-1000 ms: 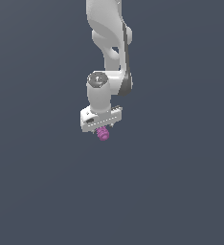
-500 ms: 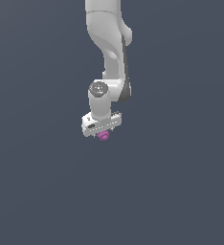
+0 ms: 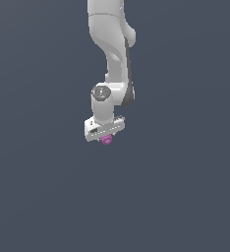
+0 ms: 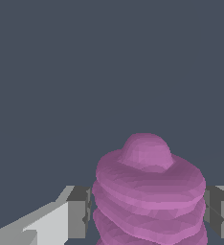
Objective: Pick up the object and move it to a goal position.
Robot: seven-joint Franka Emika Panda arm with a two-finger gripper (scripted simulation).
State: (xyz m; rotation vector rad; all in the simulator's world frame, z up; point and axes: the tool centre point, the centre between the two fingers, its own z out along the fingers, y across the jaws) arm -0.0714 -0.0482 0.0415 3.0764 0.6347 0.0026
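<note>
Gripper (image 3: 106, 137) pinched the ridged magenta object (image 4: 150, 196) between its 2 fingers (image 4: 78, 212), arm hanging over plain grey background.

Backdrop (image 3: 38, 197) is flat dark slate-grey in both views. No visible edges or texture. Lighting even, shadowless.

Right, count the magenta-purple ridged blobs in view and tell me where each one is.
1. The single magenta-purple ridged blob sits between the fingers of the white gripper, poking out just below them. Nothing else like it shows in either view.
</note>
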